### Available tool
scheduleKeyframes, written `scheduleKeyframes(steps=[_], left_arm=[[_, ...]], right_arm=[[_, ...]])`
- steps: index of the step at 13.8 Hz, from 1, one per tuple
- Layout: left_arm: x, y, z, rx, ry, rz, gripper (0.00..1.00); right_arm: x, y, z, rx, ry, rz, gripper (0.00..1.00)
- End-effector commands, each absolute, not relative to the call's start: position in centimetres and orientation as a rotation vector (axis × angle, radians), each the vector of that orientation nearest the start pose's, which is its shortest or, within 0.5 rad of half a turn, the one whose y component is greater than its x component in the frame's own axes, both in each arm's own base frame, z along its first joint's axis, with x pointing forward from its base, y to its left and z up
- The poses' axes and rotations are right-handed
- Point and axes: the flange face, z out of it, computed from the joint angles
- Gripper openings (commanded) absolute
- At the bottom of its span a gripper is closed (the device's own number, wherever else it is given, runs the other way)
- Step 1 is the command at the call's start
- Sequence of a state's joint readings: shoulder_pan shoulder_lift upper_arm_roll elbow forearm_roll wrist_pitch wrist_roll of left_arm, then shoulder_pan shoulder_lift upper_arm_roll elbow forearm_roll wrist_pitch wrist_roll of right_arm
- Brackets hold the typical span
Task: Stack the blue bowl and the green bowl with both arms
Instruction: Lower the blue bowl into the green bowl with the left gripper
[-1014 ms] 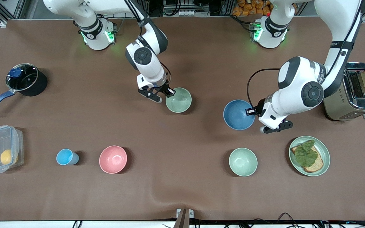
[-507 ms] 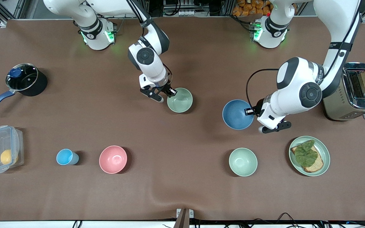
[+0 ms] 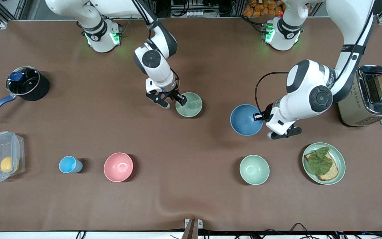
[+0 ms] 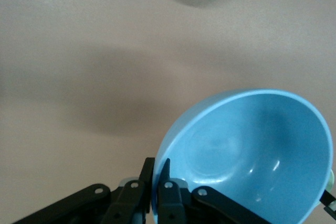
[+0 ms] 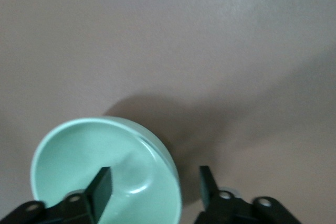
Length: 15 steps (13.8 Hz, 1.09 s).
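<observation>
Two bowls engaged: left gripper [image 4: 156,192] pinching blue bowl [image 3: 244,119], now lifted, carried toward green bowl [image 3: 189,105]; right gripper [image 5: 155,187] spread astride its rim. You watch alignment.

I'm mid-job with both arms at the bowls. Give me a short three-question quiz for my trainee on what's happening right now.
1. True or false: the left gripper is shut on the rim of the blue bowl.
2. The right gripper is: A) shut on the pink bowl; B) open, straddling the rim of the green bowl; C) parked over the toaster.
3. Which bowl sits beside the plate, nearer the front camera than the blue bowl?

Key: 1 true; 2 B; 3 the paler green bowl.
</observation>
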<state>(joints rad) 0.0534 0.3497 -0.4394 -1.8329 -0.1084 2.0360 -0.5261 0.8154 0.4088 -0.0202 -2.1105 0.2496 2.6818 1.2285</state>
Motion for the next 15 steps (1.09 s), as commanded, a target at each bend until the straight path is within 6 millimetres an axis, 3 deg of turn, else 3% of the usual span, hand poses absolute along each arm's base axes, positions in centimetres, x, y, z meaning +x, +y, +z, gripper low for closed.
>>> scheduleKeyframes(steps=[1,6,8,12,15], left_arm=[[56.9,-24.6,35.1,-3.276,-0.397,0.346,0.00],[54.9,-29.5,34.3,-3.261,-0.399,0.372,0.00],[53.7,-32.1,32.9,-3.252,-0.383,0.397,0.00],[51.6,-36.9,31.2,-3.245,-0.373,0.425,0.00],[50.2,-40.6,30.0,-3.235,-0.359,0.457,0.00]], right_arm=[[43.9,41.2,24.2,-2.738,1.038,0.030,1.00],[48.9,36.3,24.6,-2.535,1.421,0.187,1.00],[49.7,34.7,22.9,-2.380,1.600,0.307,1.00],[49.7,33.5,20.6,-2.195,1.717,0.455,1.00],[49.1,32.8,19.4,-2.043,1.655,0.576,1.00]])
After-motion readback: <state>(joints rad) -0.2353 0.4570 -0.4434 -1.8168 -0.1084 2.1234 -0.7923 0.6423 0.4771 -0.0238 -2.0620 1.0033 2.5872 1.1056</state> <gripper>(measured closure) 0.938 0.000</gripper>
